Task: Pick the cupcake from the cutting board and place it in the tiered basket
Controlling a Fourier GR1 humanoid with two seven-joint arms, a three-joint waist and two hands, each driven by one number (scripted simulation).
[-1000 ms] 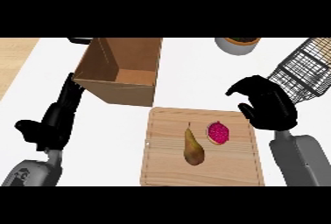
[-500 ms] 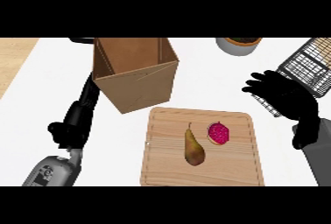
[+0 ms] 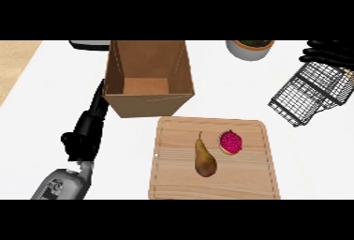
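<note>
The cupcake (image 3: pixel 231 142), pink-topped, lies on the wooden cutting board (image 3: pixel 256 178), right of a brown pear (image 3: pixel 204 159). The wire tiered basket (image 3: pixel 311 96) stands tilted at the right, beyond the board's far right corner. My right hand (image 3: pixel 330 52) is at the top right, against the basket's upper edge and far from the cupcake; part of it is cut off by the view's edge. My left hand (image 3: pixel 86 129) is open at the left, its fingers stretched up along the left wall of a cardboard box (image 3: pixel 146 77). Neither hand holds the cupcake.
The open cardboard box stands just behind the board's far left corner. A grey pot with a plant (image 3: pixel 250 48) sits at the back, and a dark object (image 3: pixel 90 45) shows behind the box. The counter's left edge runs along a wooden floor (image 3: pixel 17 65).
My right hand rose from beside the board to the basket's top, and the basket shifted left and tilted. The box turned square to the view. My left hand moved right, against the box.
</note>
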